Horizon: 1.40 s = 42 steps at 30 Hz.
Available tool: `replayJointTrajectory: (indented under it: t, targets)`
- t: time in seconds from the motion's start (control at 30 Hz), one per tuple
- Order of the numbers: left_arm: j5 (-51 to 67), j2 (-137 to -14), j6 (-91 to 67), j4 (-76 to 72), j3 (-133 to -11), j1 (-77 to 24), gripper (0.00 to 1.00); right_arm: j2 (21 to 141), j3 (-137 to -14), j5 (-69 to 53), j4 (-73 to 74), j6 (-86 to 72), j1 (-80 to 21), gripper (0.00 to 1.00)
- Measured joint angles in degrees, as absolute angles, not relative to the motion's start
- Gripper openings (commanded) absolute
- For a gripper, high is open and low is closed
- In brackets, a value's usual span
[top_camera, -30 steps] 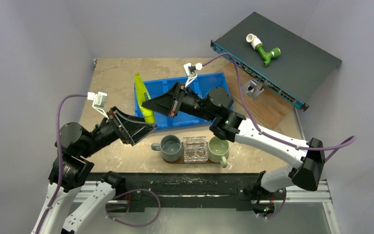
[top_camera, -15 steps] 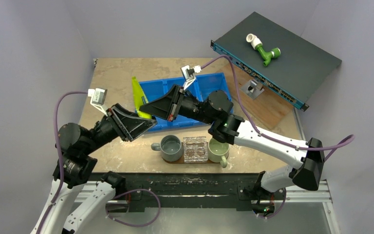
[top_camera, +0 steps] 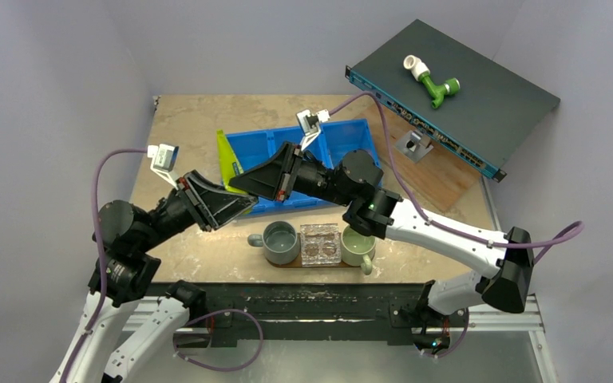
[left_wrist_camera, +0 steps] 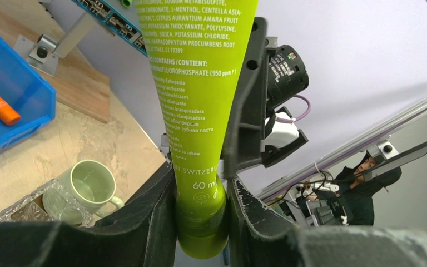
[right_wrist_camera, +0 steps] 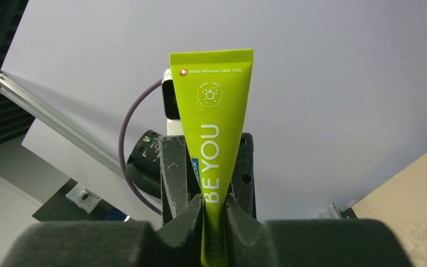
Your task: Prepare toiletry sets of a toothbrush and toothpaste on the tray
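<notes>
Green toothpaste (left_wrist_camera: 200,83) is held in mid-air over the desk (top_camera: 191,120), above the blue bin (top_camera: 343,136). I judge this a handover toward the tray (top_camera: 311,266). Left claw (left_wrist_camera: 201,222) is clamped on its cap end; right claw (right_wrist_camera: 214,222) flanks the body, grip I cannot tell

From above, my left hand (top_camera: 246,205) and right hand (top_camera: 236,182) meet over the green tube (top_camera: 225,157), hiding all but its flat end. The mugs (top_camera: 279,242) cover most of the tray (top_camera: 319,266). Left wrist view crops that end.
</notes>
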<state>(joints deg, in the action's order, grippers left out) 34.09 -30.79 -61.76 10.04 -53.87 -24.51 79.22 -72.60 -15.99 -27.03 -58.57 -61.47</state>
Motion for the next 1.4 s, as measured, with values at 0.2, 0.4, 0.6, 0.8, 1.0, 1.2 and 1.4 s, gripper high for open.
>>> replayJointTrajectory:
  t: [0.2, 0.4, 0.6, 0.8, 1.0, 1.2, 1.4]
  targets:
    - [35.86, -30.79, -58.87, 12.08, -53.89, -24.51, 0.0, 76.23, -72.6, -14.68, -23.09, -54.72, -61.52, 0.47]
    - [36.73, -30.81, -52.07, 19.16, -55.05, -24.51, 0.0, 73.87, -74.13, -11.14, -15.51, -48.31, -61.56, 0.52]
    - [37.04, -32.56, -42.61, 28.82, -56.84, -24.51, 0.0, 71.99, -78.85, -6.37, -5.52, -41.17, -61.54, 0.58]
    - [34.98, -35.83, -31.62, 40.47, -59.96, -24.51, 0.0, 71.29, -83.64, -1.19, 6.9, -36.29, -61.54, 0.61]
    - [31.0, -39.57, -21.17, 51.29, -65.28, -24.67, 0.0, 71.88, -87.44, 3.25, 18.28, -33.26, -61.34, 0.66]
    - [22.0, -40.42, -14.63, 58.7, -68.45, -31.42, 0.0, 71.88, -87.46, 3.27, 24.84, -32.56, -59.53, 0.67]
    - [8.25, -43.18, -11.09, 64.45, -71.46, -42.72, 0.0, 71.88, -87.11, -4.91, 26.46, -34.13, -53.52, 0.67]
